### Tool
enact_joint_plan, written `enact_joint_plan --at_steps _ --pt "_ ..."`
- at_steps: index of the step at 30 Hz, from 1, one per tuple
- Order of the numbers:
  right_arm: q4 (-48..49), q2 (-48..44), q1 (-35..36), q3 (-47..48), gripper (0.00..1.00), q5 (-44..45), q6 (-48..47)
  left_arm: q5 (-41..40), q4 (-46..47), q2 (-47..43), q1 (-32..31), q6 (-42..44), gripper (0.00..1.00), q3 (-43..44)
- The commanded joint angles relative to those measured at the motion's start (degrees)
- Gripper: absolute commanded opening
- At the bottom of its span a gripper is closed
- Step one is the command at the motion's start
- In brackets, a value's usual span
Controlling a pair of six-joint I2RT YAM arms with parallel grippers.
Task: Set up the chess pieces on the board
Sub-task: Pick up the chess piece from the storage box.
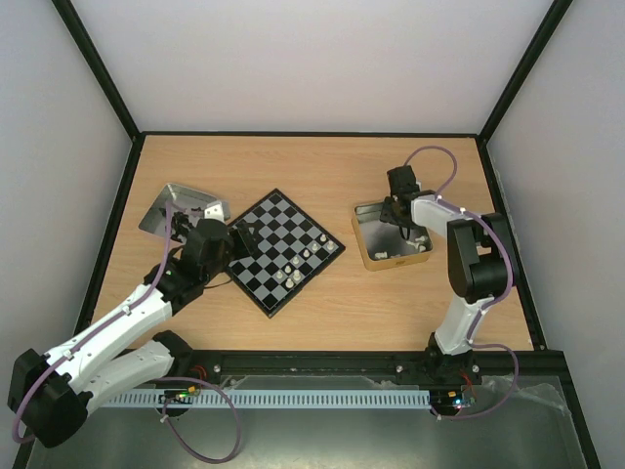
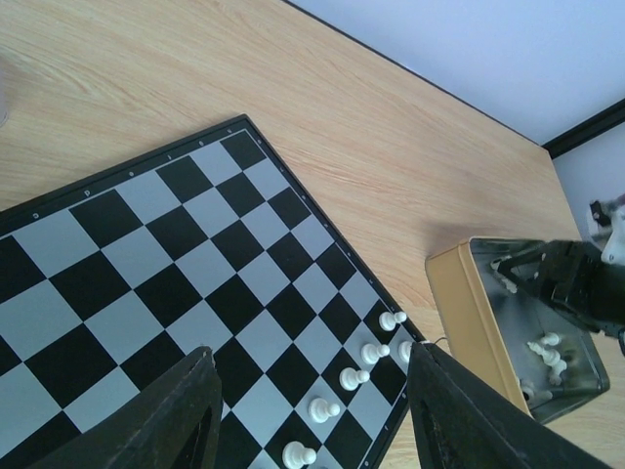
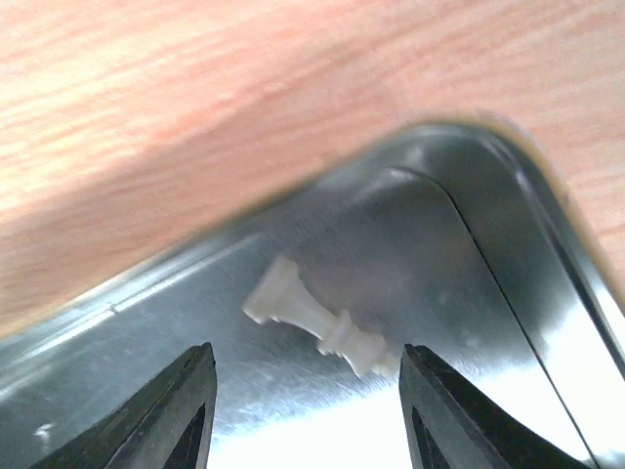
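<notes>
My right gripper [image 3: 305, 357] hangs low inside a shallow tin [image 3: 547, 225]. Its two dark, wedge-shaped fingers stand apart and grip nothing. Between them, towards the middle of the right wrist frame, a cream chess piece [image 3: 317, 327] lies on its side on the brushed, shiny metal floor. It has a flared round base and a ringed, turned stem. The view is soft, so it may be a pawn or a bishop. The tin has rounded corners and a raised rim, and from outside its wall looks matte tan.

My left gripper [image 2: 311, 391] is also parted and empty, its black fingers rising from the bottom of the left wrist frame over the board [image 2: 146, 244]. The board is flat, with glossy black and pale grey squares inside a thin black border. Five small white pieces [image 2: 354, 377] stand upright in a diagonal row along its lower right edge.

In the top view the board sits turned like a diamond at centre frame on the light wood-grain table [image 1: 322, 166]. A bare metal tray [image 1: 166, 207] sits at left and the tin at right.
</notes>
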Motion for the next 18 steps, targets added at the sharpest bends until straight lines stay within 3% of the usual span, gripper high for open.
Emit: enact_joint_plan --at_steps 1,11,18 --pt "-1.90 2.00 -0.03 3.89 0.51 -1.06 -6.71 0.87 1.54 0.33 0.31 -0.48 0.54 -0.71" --pt "-3.40 5.16 -1.13 5.11 0.49 -3.24 -9.79 1.31 1.38 0.18 0.41 -0.57 0.54 -0.84" --pt "-4.41 4.06 -1.12 3.39 0.45 -4.94 -7.14 1.72 1.63 0.39 0.37 -0.68 0.54 -1.05"
